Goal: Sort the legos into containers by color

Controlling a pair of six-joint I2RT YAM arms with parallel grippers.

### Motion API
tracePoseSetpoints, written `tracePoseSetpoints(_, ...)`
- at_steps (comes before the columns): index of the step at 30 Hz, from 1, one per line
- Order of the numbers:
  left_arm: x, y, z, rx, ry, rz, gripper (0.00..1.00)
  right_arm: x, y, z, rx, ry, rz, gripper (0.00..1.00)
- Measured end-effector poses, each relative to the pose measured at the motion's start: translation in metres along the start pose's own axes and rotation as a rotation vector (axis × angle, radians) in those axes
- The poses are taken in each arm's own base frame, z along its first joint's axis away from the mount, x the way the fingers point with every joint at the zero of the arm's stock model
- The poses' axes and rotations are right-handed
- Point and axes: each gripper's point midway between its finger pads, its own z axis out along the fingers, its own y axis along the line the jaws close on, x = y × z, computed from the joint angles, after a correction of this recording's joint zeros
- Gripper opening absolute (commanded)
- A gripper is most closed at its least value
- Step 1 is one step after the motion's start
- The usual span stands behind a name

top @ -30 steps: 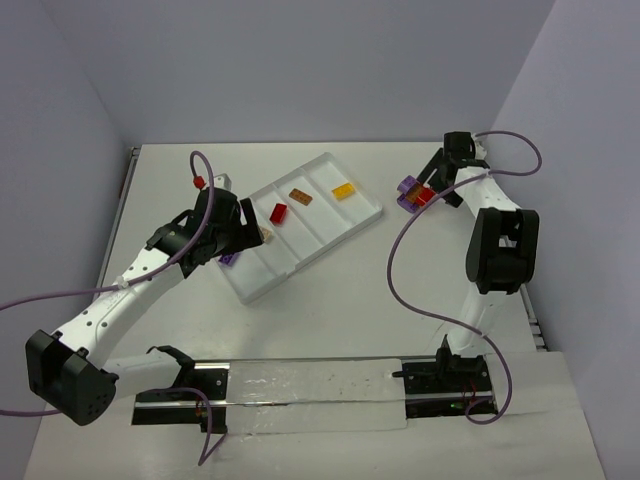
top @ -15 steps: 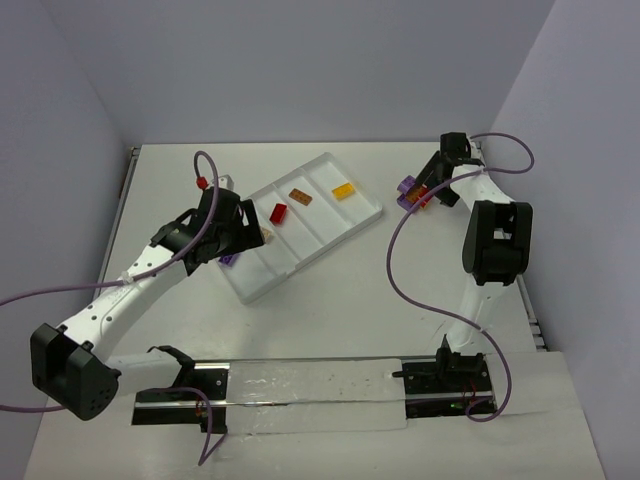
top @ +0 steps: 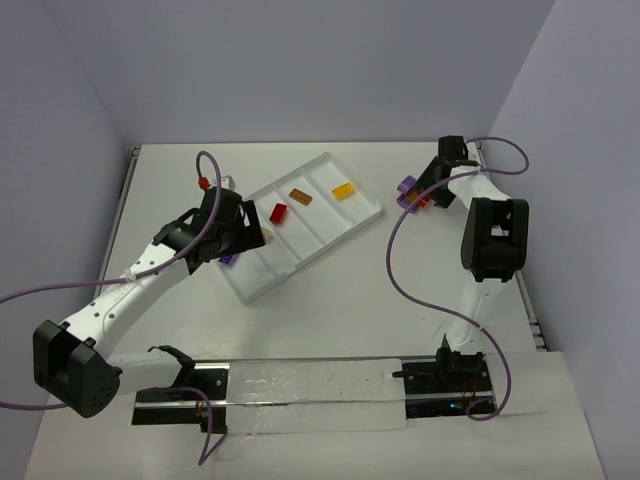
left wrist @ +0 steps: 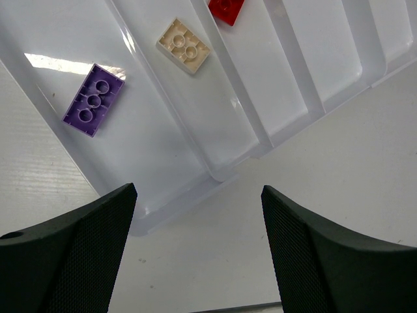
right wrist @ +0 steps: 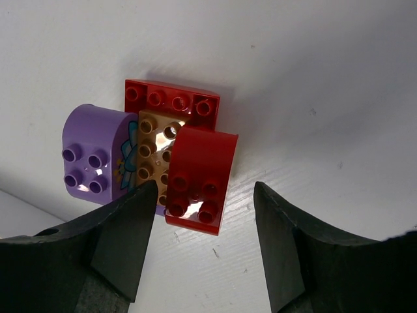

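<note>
The white tray [top: 330,225] lies at the table's middle. It holds a purple brick [left wrist: 94,99], a tan brick [left wrist: 184,45], a red brick [top: 279,213], a brown-orange brick [top: 300,197] and a yellow brick [top: 343,190]. My left gripper [left wrist: 199,251] is open and empty, hovering over the tray's near-left corner [top: 235,243]. A joined cluster of red, purple and tan bricks [right wrist: 156,153] sits on the table right of the tray [top: 413,195]. My right gripper [right wrist: 203,244] is open just above it, with the red curved brick [right wrist: 199,176] between the fingertips.
A clear strip [top: 310,392] on a black rail lies along the near edge between the arm bases. Purple cables [top: 400,260] loop over the table by each arm. Grey walls close in the table at the back and both sides.
My right gripper has moved a little to the left and now sits close over the brick cluster. My left arm has shifted slightly by the tray's left end. The bricks have not moved.
</note>
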Motion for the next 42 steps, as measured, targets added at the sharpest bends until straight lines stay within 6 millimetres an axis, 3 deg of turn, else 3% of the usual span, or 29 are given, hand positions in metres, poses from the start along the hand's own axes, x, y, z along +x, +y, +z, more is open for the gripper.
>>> tracePoseSetpoints(8, 0.000, 0.000, 0.000, 0.000, 0.000, 0.000, 0.86, 0.000, 0.000, 0.001, 0.003, -0.002, 0.008, 0.42)
tracePoseSetpoints(12, 0.000, 0.000, 0.000, 0.001, -0.001, 0.000, 0.85, 0.001, -0.001, 0.001, 0.004, -0.004, 0.011, 0.22)
tracePoseSetpoints(15, 0.000, 0.000, 0.000, 0.001, -0.001, -0.001, 0.85, 0.005, -0.008, -0.005, 0.015, -0.012, 0.010, 0.16)
tracePoseSetpoints(17, 0.000, 0.000, 0.000, 0.001, -0.001, -0.001, 0.85, 0.008, -0.015, -0.015, 0.029, -0.019, 0.010, 0.09)
tracePoseSetpoints(21, 0.000, -0.001, 0.000, 0.004, 0.000, -0.005, 0.86, 0.008, -0.024, -0.046, 0.026, -0.065, 0.009, 0.03)
tracePoseSetpoints(27, 0.002, -0.006, -0.001, 0.026, 0.007, -0.005, 0.85, 0.019, -0.029, -0.096, -0.037, -0.146, 0.007, 0.03)
tracePoseSetpoints(30, 0.002, -0.010, -0.001, 0.042, 0.007, -0.005, 0.85, 0.052, -0.029, -0.110, -0.067, -0.131, -0.025, 0.03)
tracePoseSetpoints(35, 0.003, -0.018, -0.002, 0.069, 0.010, -0.001, 0.85, 0.132, -0.007, -0.126, -0.150, -0.034, -0.155, 0.03)
tracePoseSetpoints(39, -0.001, -0.020, -0.004, 0.066, -0.001, -0.005, 0.86, 0.184, 0.034, -0.150, -0.269, 0.021, -0.300, 0.03)
tracePoseSetpoints(42, -0.009, -0.016, -0.006, 0.038, -0.028, -0.018, 0.86, 0.210, 0.073, -0.177, -0.383, 0.041, -0.389, 0.04)
